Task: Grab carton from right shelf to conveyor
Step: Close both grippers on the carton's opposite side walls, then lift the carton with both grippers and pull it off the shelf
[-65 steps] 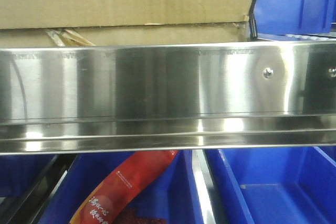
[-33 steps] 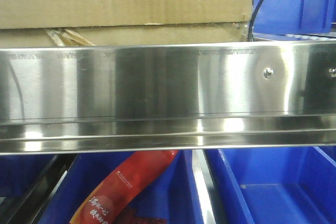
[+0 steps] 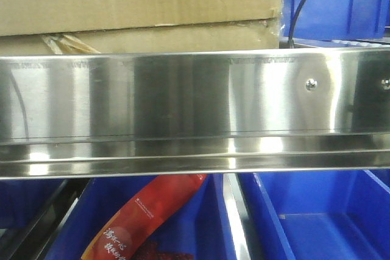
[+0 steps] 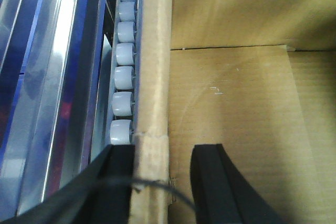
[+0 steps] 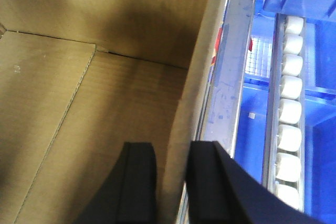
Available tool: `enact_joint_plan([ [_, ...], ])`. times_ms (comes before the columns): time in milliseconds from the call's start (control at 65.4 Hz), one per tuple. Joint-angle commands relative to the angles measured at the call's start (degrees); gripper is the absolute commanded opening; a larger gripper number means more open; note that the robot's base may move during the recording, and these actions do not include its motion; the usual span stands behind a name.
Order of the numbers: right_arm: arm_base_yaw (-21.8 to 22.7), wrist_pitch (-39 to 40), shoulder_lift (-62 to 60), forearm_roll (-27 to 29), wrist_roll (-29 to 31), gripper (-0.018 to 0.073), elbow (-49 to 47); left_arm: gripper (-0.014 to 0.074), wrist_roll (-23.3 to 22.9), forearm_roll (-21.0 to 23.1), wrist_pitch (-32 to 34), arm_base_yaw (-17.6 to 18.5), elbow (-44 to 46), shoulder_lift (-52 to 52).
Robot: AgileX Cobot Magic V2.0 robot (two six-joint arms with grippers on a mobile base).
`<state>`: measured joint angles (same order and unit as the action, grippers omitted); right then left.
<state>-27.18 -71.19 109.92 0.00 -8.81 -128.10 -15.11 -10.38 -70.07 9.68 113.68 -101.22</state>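
In the left wrist view, the left gripper (image 4: 164,150) comes up from 6 o'clock with its black fingers spread astride one upright wall of the carton (image 4: 236,119). The outer finger lies against the wall and the inner one stands a little off it, over the carton's bare floor. Past the wall, a row of white rollers (image 4: 123,82) runs up toward 11 o'clock beside steel rails.

In the right wrist view, the right gripper (image 5: 172,148), also at 6 o'clock, pinches the opposite wall, with one finger inside the carton and one outside. More white rollers run toward 1 o'clock, with blue plastic around them.

In the front view, the right shelf (image 3: 195,101) spreads its shiny rail across the middle, with two screw heads (image 3: 311,84) at 3 o'clock. Below it, at 5 o'clock, sits a blue bin (image 3: 317,223), and another at 7 o'clock holds a red packet (image 3: 152,208). Behind the rail, the carton fills 10 to 1 o'clock on the shelf, with wrinkled tape (image 3: 278,26) at its right corner. A black cable (image 3: 298,10) hangs just beside it, in front of further blue bins.
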Motion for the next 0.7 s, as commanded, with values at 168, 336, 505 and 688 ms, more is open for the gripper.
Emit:
enact_joint_plan([
  [168, 0.10, 1.22, -2.34, -1.14, 0.29, -0.0066, -0.46, -0.0016, 1.33, -0.44, 0.11, 0.07, 0.49, 2.93],
  [336, 0.10, 1.22, -6.04, -1.14, 0.29, -0.0066, -0.46, -0.0016, 1.33, 1.10, 0.11, 0.07, 2.74, 5.76],
  [505, 0.10, 1.22, -11.04, -1.14, 0.29, -0.0066, -0.46, -0.0016, 1.33, 2.31, 0.11, 0.07, 4.74, 9.95],
  [688, 0.10, 1.22, -15.46, -1.14, 0.29, -0.0066, 1.34, -0.0016, 1.33, 2.99, 0.11, 0.07, 4.63, 13.50],
])
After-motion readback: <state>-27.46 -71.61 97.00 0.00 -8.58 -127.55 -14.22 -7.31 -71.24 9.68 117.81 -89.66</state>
